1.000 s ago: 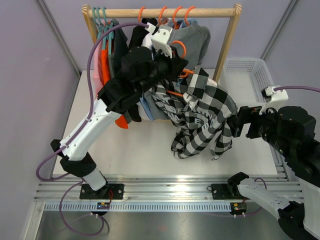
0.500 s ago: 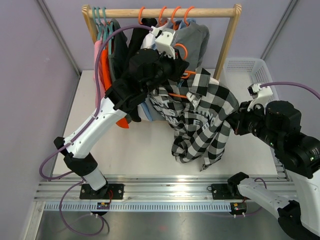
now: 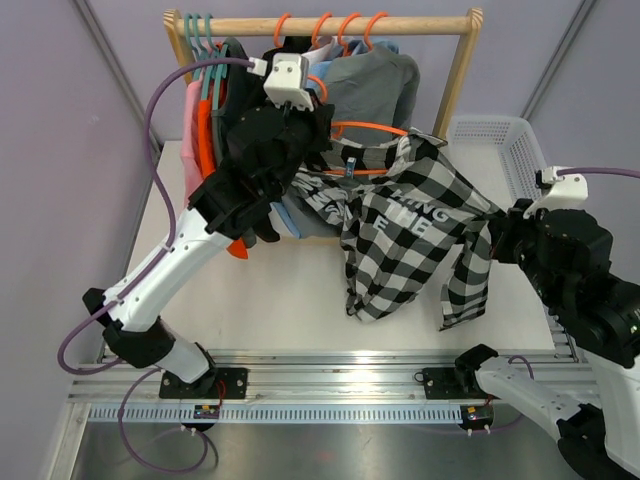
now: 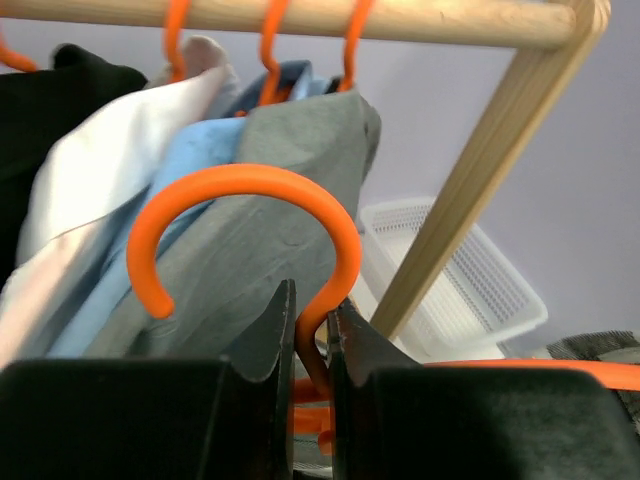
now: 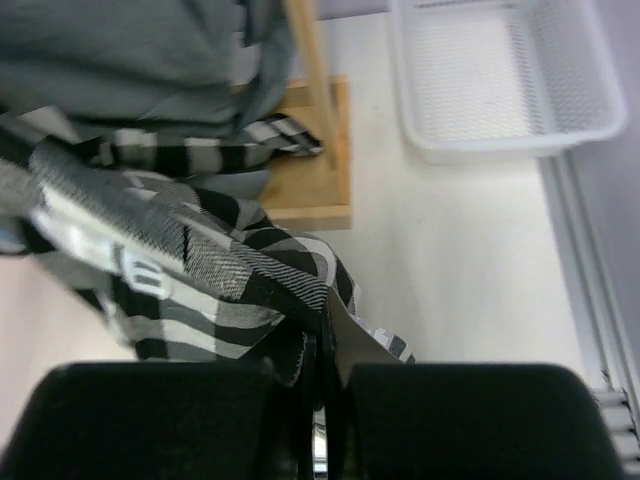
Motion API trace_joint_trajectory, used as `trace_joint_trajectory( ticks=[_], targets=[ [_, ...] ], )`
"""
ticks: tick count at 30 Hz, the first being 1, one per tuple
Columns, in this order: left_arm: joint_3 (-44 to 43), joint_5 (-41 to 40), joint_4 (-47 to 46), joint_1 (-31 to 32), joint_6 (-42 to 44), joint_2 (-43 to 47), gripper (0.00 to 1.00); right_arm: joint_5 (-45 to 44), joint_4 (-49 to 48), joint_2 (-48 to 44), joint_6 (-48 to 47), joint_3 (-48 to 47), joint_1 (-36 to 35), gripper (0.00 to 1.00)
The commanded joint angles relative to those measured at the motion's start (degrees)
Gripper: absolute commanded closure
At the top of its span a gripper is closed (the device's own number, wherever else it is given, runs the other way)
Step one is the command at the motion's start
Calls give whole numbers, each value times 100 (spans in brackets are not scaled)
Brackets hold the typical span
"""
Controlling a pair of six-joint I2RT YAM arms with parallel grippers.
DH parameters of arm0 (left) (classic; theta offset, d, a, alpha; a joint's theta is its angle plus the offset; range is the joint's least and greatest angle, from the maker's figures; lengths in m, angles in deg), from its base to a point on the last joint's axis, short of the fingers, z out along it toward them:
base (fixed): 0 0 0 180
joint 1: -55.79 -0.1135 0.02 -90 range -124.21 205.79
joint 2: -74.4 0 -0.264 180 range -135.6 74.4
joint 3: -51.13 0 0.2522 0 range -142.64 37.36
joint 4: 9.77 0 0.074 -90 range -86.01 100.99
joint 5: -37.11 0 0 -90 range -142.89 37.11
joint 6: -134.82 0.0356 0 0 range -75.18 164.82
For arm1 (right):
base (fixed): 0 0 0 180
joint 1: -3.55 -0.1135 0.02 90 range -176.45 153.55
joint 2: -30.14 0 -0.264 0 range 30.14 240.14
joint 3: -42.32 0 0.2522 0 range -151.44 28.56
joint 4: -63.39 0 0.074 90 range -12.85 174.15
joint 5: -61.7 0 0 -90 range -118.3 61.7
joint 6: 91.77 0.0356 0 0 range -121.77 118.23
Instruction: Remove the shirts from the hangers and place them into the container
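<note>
Step in hand, as I judged it: stripping the plaid shirt [image 3: 410, 235] off its hanger [image 4: 250, 182].

- Your left gripper [image 4: 311, 312] was closed down narrow on the stem just under the orange hook. The hook hung free below the wooden rail [image 3: 320, 24], in front of the grey shirt [image 3: 375, 85] that was on the rack.
- Your right gripper [image 5: 322, 335] was pinched tight on a fold of plaid cloth at the shirt's right side. From above, the cloth ran stretched between the two arms, with the rest drooping toward the table.
- The shirt looked to be partly on the hanger (I couldn't see how much of the collar was on it).
- The container [image 3: 525, 150] stood just beyond your right arm, well apart from the shirt and with nothing in the part I could see.

What the next move called for: hold the hanger steady with the left and draw the right away toward the basket until the cloth slips off. Then carry it over the rim and let go.
</note>
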Motion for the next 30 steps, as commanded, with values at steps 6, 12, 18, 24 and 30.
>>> trace_joint_trajectory(
  ticks=[6, 12, 18, 24, 30],
  targets=[
    [1449, -2021, -2119, -265, 558, 1866, 100, -3349, 1081, 553, 1119, 23, 17, 100],
    [2082, -2021, -2593, -265, 392, 2456, 100, -3412, 1152, 790, 1313, 330, 8, 100],
    [2171, -1153, -2163, -265, -275, 2466, 100, -2806, 740, 659, 1025, 383, 17, 100],
    [2224, 1738, -1531, -178, -1522, 2079, 100, -402, -183, 229, 348, 313, 17, 66],
    [2486, 3470, -1871, 411, -2147, 1640, 100, -562, -237, 158, 154, -328, 8, 1]
  ],
)
